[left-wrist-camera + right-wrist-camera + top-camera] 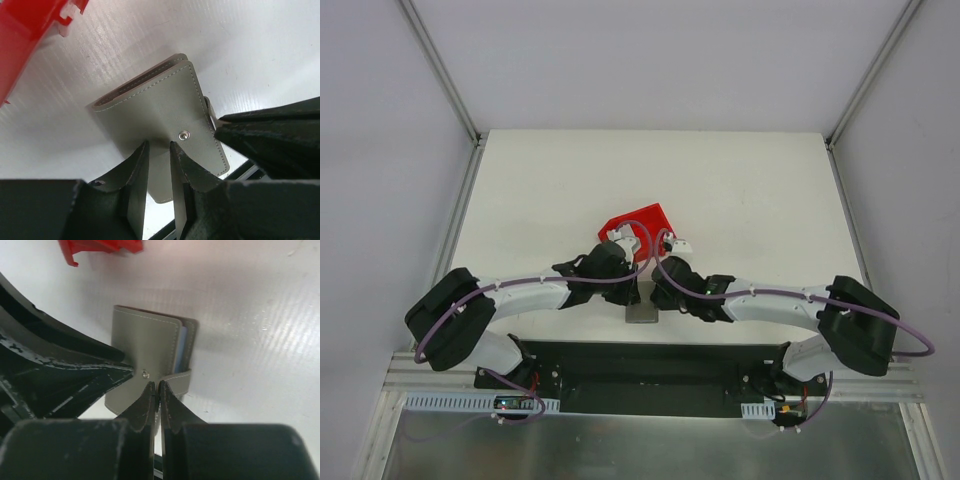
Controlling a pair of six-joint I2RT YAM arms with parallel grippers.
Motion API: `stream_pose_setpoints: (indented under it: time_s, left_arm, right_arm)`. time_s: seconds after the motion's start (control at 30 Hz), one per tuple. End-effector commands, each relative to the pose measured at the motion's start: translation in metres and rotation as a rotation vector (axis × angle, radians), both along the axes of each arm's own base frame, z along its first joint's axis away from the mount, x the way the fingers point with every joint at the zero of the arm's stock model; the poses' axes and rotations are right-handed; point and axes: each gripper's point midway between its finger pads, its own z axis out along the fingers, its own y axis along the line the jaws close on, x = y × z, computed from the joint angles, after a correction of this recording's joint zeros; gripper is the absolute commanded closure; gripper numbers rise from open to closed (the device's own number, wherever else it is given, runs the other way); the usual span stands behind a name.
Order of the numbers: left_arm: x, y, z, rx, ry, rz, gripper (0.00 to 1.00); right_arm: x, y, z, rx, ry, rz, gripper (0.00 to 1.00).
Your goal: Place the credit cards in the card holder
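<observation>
**A:** Top view: holder sits at the desk's near edge, both arms over it, bin behind; no loose cards in sight.

**B:** Left wrist: holder's folded, snap up; left end effector narrowly apart above it.

**A:** Right wrist: right end effector pinched together on the strap, looks like; pale edge inside, cards or lining, can't tell; I'd guess we're near done.

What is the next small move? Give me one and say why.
Probably settle the left gripper down onto the card holder to pin it. The holder lies folded shut, with its strap at the side edge. The shut right gripper sits at that strap; whether it grips it I cannot tell.
</observation>
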Motion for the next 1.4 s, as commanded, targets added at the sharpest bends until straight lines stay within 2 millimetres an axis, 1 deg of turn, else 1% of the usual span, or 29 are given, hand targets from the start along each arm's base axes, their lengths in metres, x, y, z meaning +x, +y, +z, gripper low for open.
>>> stream_pose_setpoints:
  time_s: [0.0, 0.1, 0.23, 0.27, 0.33, 0.4, 0.47, 0.57, 0.7, 0.77, 0.83, 0.9, 1.03, 1.17, 1.23, 1.3, 1.37]
  left_arm:
    - [-0.01, 0.003, -0.013, 0.006, 0.043, -0.006, 0.78]
    - [-0.013, 0.004, -0.016, 0.003, 0.05, -0.006, 0.79]
    - [-0.021, 0.006, -0.021, -0.014, 0.074, -0.012, 0.79]
    - [-0.022, 0.006, -0.023, -0.015, 0.081, -0.007, 0.79]
    - [-0.023, 0.006, -0.024, -0.024, 0.088, 0.0, 0.8]
    - [-0.024, 0.004, -0.023, -0.05, 0.089, 0.004, 0.79]
    - [-0.026, 0.001, -0.022, -0.069, 0.098, -0.002, 0.79]
    - [-0.027, 0.0, -0.024, -0.075, 0.108, 0.004, 0.79]
    - [-0.026, 0.006, -0.028, -0.048, 0.097, 0.018, 0.8]
    - [-0.026, 0.007, -0.027, -0.048, 0.093, 0.018, 0.8]
    - [-0.026, 0.008, -0.027, -0.046, 0.091, 0.019, 0.8]
    - [-0.026, 0.01, -0.029, -0.036, 0.09, 0.018, 0.8]
    - [-0.026, 0.01, -0.03, -0.027, 0.092, 0.012, 0.8]
    - [-0.026, 0.011, -0.031, -0.016, 0.091, 0.009, 0.8]
    - [-0.025, 0.01, -0.03, -0.018, 0.09, 0.007, 0.81]
    - [-0.025, 0.01, -0.029, -0.018, 0.088, 0.005, 0.81]
    - [-0.025, 0.01, -0.03, -0.015, 0.09, -0.001, 0.81]
  right_arm:
    - [0.002, 0.032, 0.014, 0.059, -0.007, 0.056, 0.99]
    - [0.001, 0.037, 0.005, 0.058, 0.021, 0.049, 0.99]
    - [0.001, 0.031, -0.008, 0.035, 0.042, 0.013, 0.99]
    - [0.001, 0.035, -0.005, 0.06, 0.033, 0.016, 0.97]
    - [0.002, 0.032, -0.003, 0.072, 0.023, 0.013, 0.92]
    - [0.0, 0.031, -0.005, 0.097, 0.038, 0.025, 0.85]
    - [0.0, 0.029, -0.011, 0.133, 0.07, 0.017, 0.82]
    - [-0.001, 0.027, -0.014, 0.155, 0.092, 0.019, 0.77]
    - [0.0, 0.022, -0.01, 0.17, 0.071, 0.005, 0.72]
    - [0.0, 0.022, -0.005, 0.177, 0.06, 0.018, 0.67]
    - [0.001, 0.019, -0.001, 0.184, 0.044, 0.012, 0.65]
    - [0.003, 0.015, 0.002, 0.191, 0.024, 0.004, 0.65]
    - [0.005, 0.011, 0.017, 0.223, -0.023, 0.007, 0.66]
    - [0.008, 0.007, 0.032, 0.243, -0.067, 0.015, 0.68]
    - [0.009, 0.002, 0.033, 0.233, -0.067, 0.005, 0.73]
    - [0.009, -0.004, 0.03, 0.222, -0.066, -0.005, 0.73]
    - [0.009, -0.01, 0.026, 0.221, -0.057, -0.031, 0.79]
